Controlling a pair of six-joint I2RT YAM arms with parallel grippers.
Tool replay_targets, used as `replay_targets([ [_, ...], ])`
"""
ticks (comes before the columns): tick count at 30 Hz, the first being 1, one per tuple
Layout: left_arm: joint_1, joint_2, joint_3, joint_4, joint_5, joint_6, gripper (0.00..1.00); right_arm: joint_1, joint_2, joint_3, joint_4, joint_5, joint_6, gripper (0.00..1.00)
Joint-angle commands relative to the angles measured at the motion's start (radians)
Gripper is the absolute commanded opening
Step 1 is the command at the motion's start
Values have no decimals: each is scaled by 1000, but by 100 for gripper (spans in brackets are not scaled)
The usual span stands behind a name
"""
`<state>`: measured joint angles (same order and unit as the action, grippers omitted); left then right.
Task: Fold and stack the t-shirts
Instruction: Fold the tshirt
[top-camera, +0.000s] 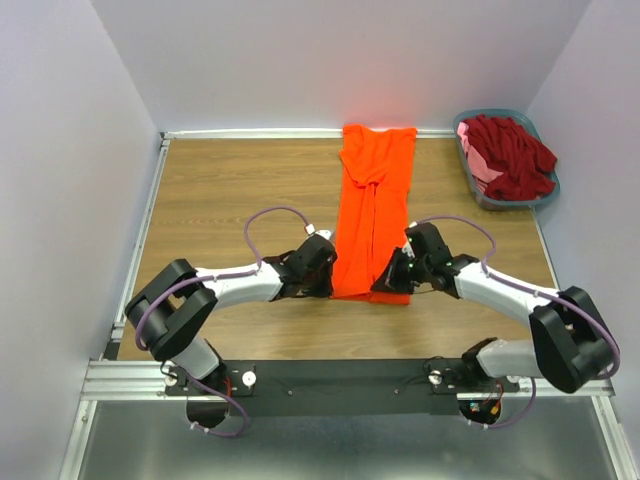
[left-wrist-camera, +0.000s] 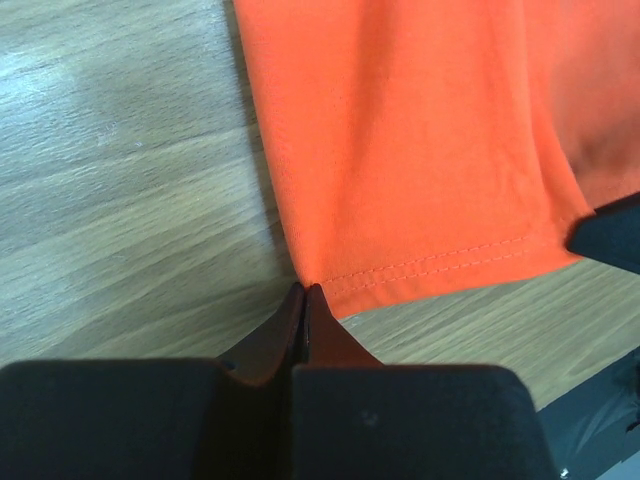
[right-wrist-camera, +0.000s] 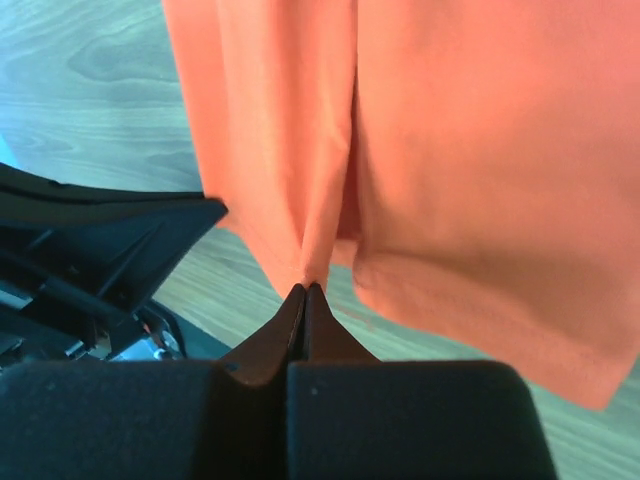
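Note:
An orange t-shirt (top-camera: 375, 200) lies on the wooden table, folded lengthwise into a long strip running away from the arms. My left gripper (top-camera: 325, 278) is at its near left corner. In the left wrist view the left gripper (left-wrist-camera: 303, 290) is shut, its tips pinching the hem corner of the orange t-shirt (left-wrist-camera: 420, 150), which lies flat. My right gripper (top-camera: 392, 280) is at the middle of the near edge. The right wrist view shows it (right-wrist-camera: 305, 288) shut on a fold of the orange t-shirt (right-wrist-camera: 480, 180), whose edge is raised off the table.
A grey-blue basket (top-camera: 512, 205) stands at the far right and holds a dark red t-shirt (top-camera: 515, 155) over a pink one (top-camera: 480, 165). Bare wood lies left of the orange strip. The right gripper's black body (left-wrist-camera: 610, 235) shows at the right edge of the left wrist view.

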<state>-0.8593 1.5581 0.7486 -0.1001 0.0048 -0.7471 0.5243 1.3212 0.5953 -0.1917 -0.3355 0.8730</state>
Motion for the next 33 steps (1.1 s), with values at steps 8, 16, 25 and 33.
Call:
replay_targets([
  [8,2,-10,-8,-44,9,-17,0,8,-105,-155,-61,73,116,4],
  [16,2,-7,8,-70,23,-6,0,8,-109,-28,-139,136,20,39],
  [25,-17,-107,-72,-89,50,-63,1,-53,79,270,-227,329,-219,44],
  [33,-96,-181,-175,-56,64,-173,4,-188,349,521,-213,329,-374,45],
])
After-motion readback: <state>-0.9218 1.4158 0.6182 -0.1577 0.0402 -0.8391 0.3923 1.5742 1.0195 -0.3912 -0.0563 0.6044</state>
